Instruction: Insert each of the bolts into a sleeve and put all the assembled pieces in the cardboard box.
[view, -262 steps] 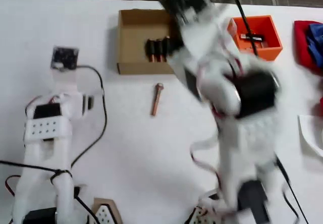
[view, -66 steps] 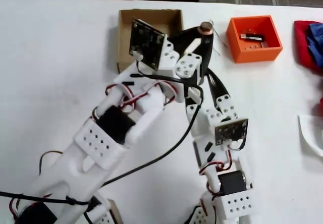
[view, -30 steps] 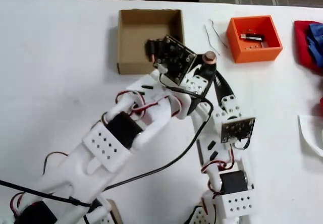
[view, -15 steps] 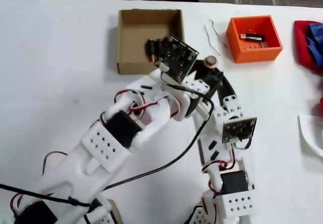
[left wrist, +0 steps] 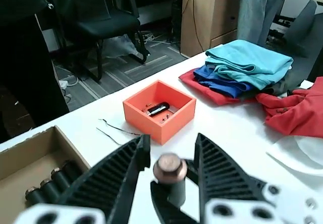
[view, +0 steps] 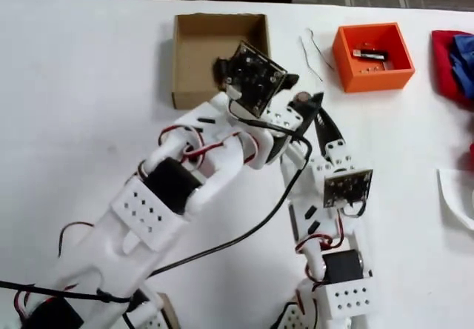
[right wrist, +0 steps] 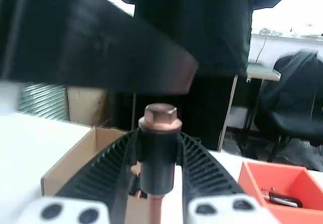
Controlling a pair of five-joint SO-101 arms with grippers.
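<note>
Two arms meet over the middle of a white table (view: 81,84) in the high view. The left arm (view: 152,203) slants in from the near left corner and the right arm (view: 337,270) rises from the near edge. Their ends come together just in front of the cardboard box (view: 194,32), and the copper head of a bolt (view: 302,98) shows between them. Dark assembled pieces (view: 221,68) lie in the box. An orange bin (view: 348,66) stands to its right with a thin wire (view: 312,46) between the two, and folded cloths (view: 453,58) sit at the far right edge.

In the left wrist view, the left gripper (left wrist: 171,146) has its jaws spread, one on each side of the bolt head and clear of it. The bolt stands upright in a black sleeve (left wrist: 177,193). Beyond lie the bin, the box with four pieces in a row, and the stacked teal, blue and red cloths. Past the table edge are a grey floor (left wrist: 151,62), a black office chair (left wrist: 103,17) and a wooden cabinet (left wrist: 212,12).

In the right wrist view, the right gripper (right wrist: 158,138) pinches the sleeve between its ribbed jaws. The bolt head sits on top of the sleeve and the shank pokes out below. One black finger of the left gripper crosses overhead. Behind stand the box, the bin and a dark chair.
</note>
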